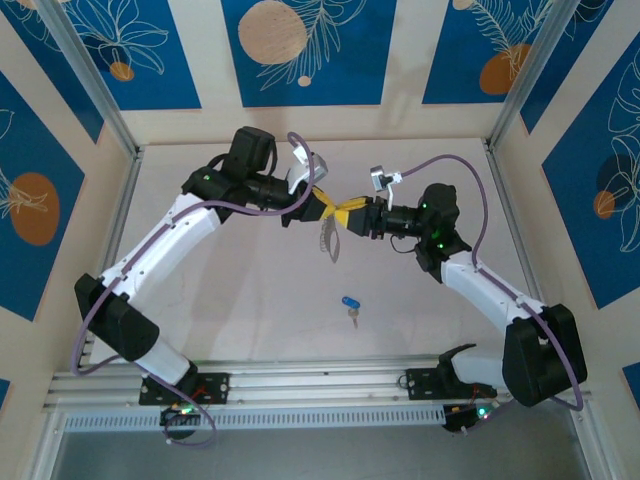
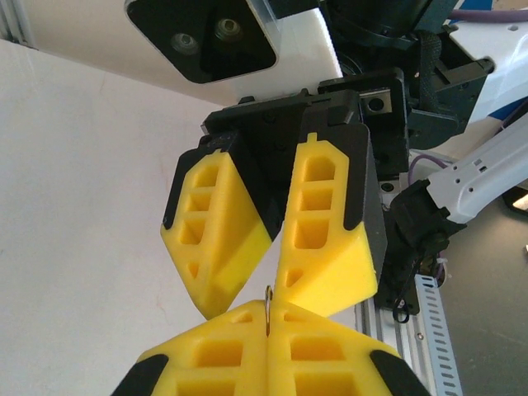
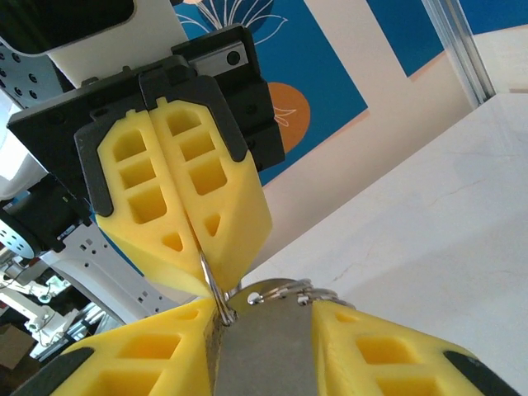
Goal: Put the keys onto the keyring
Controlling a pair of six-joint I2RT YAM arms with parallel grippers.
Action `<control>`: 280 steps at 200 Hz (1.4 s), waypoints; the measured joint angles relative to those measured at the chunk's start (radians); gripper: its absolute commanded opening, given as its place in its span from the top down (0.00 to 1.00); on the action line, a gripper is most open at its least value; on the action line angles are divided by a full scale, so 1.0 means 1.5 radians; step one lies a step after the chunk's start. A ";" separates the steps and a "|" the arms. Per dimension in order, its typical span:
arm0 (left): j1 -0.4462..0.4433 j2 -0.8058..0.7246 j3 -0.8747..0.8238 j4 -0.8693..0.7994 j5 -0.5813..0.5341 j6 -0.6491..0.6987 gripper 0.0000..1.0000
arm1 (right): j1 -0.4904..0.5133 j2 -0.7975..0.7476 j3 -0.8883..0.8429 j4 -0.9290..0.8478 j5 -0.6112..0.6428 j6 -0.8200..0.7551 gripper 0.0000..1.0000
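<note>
One key (image 1: pixel 349 303) lies on open table (image 1: pixel 240 300), well apart from edges.

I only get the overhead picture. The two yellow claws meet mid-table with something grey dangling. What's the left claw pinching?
Observer: The left gripper is shut on a thin wire loop, seen from the right wrist camera.
Operator: And the grey thing?
Observer: That flat grey keyring sits between the fingers of the right gripper; whether they press it, I cannot tell.
Operator: Anything linking the two?
Observer: Small silver rings bunch at the keyring's end, beside the wire loop.
</note>
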 measured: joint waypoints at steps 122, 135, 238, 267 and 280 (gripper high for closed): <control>0.013 -0.023 -0.099 0.150 -0.011 -0.086 0.73 | 0.001 0.047 0.001 0.089 -0.003 0.061 1.00; 0.015 -0.046 -0.151 0.226 -0.032 -0.133 0.62 | 0.000 0.050 0.001 0.097 -0.002 0.071 1.00; 0.011 -0.148 -0.526 0.881 -0.229 -0.611 0.61 | 0.008 0.055 -0.030 0.151 0.141 0.128 1.00; 0.010 -0.112 -0.539 0.996 -0.231 -0.684 0.64 | 0.013 0.055 -0.034 0.153 0.164 0.136 1.00; 0.008 -0.096 -0.541 1.030 -0.233 -0.706 0.66 | 0.013 0.055 -0.035 0.153 0.172 0.137 1.00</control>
